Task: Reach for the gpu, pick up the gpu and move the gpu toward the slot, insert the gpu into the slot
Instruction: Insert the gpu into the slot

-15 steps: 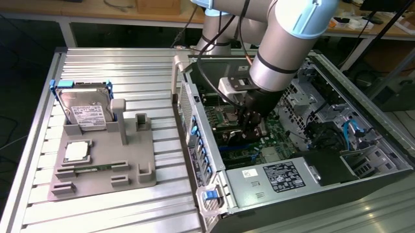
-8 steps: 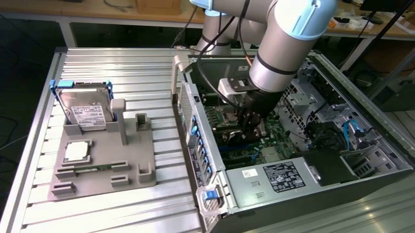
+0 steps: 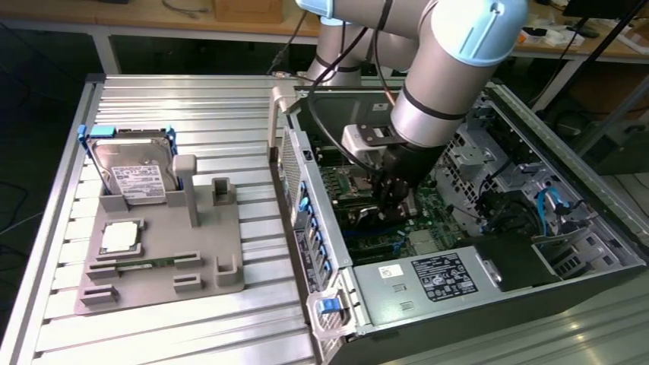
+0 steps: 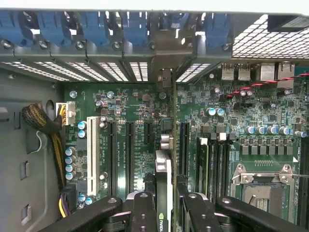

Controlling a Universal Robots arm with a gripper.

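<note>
At nine o'clock in the exterior view, a grey tray (image 3: pixel 163 266) lies on the slatted metal table (image 3: pixel 203 106). A hard drive (image 3: pixel 137 179) stands at the tray's eleven o'clock corner, a processor chip (image 3: pixel 120 237) lies flat near its middle, and a memory stick (image 3: pixel 152 264) lies just below the chip. From the centre out to three o'clock sits an open computer case (image 3: pixel 294 175). The robot arm (image 3: pixel 446 84) comes in from twelve o'clock and reaches down into the case. The gripper (image 3: pixel 394 199) is low over the green motherboard (image 3: pixel 340 186), and the power supply (image 3: pixel 431 277) lies at five o'clock.

In the wrist view the gripper (image 4: pixel 163 205) is nearly closed. Its black fingers (image 4: pixel 144 208) press on both faces of the graphics card (image 4: pixel 163 166), which stands upright and edge-on above the motherboard (image 4: pixel 130 106). The card's metal end reaches the case's rear panel (image 4: pixel 166 53). Long black card slots (image 4: pixel 183 145) run parallel just beside it. I cannot tell whether the card is seated in a slot.
</note>
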